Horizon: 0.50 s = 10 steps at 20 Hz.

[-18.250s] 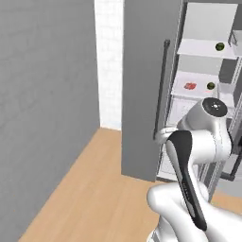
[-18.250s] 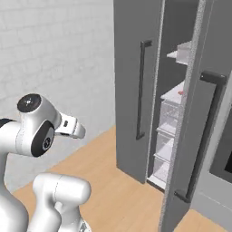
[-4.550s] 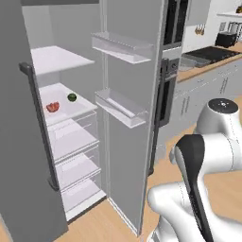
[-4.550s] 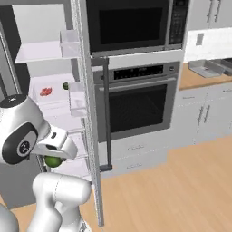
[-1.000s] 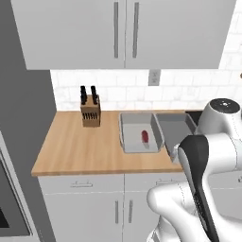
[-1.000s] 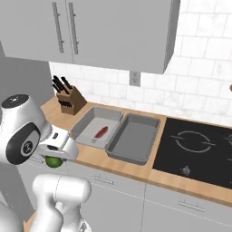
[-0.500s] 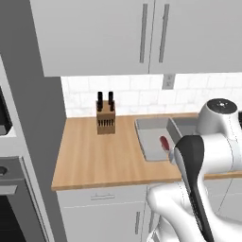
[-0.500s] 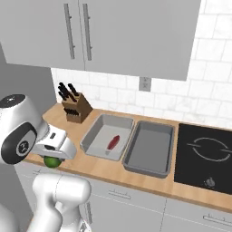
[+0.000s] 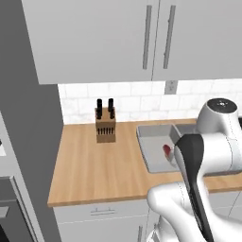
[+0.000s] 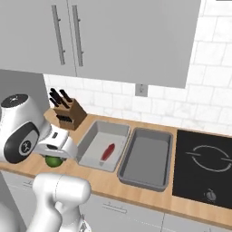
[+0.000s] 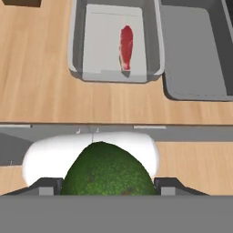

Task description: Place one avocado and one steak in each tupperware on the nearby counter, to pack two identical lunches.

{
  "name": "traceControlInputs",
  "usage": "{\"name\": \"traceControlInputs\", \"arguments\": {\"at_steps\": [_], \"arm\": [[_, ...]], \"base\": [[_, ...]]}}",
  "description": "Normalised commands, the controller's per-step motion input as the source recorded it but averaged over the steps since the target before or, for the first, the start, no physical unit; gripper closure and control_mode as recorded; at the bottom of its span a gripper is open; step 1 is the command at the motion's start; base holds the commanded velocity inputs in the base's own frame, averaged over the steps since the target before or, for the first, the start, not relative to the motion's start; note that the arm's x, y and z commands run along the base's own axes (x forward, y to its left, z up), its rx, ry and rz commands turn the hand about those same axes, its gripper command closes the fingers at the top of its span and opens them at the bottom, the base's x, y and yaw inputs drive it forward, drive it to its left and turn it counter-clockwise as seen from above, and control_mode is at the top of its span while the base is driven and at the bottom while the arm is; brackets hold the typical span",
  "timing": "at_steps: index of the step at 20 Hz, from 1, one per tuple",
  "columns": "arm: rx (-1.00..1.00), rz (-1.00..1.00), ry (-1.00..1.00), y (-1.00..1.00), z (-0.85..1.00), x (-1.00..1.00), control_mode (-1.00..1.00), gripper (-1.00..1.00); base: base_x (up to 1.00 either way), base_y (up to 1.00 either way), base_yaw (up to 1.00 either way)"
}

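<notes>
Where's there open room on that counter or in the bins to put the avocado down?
The right tupperware is bare. In the left tupperware, floor lies free on either side of the steak. The counter is open between the knife block and the bins. The gripper holds the avocado.

Long light-brown wood-grain worktop (image 9: 94,170) over grey drawer fronts. On it: a wooden knife block with black handles (image 9: 105,125) near the back wall, just a little apart from two light-grey rectangular shallow tupperware bins side by side, touching, left bin (image 10: 94,132) beside right bin (image 10: 168,156). Black stovetop (image 10: 206,162) set flush just beside the right bin.
</notes>
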Motion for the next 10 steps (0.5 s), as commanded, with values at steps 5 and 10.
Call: {"name": "traceControlInputs", "arguments": {"at_steps": [5, 10], "arm": [[0.0, 0.02, 0.0, -0.05, -0.2, 0.85, -1.0, 1.0], [0.0, 0.05, 0.0, -0.04, -0.16, 1.0, -1.0, 1.0]], "base": [[0.0, 0.0, 0.0], [0.0, 0.0, 0.0]]}}
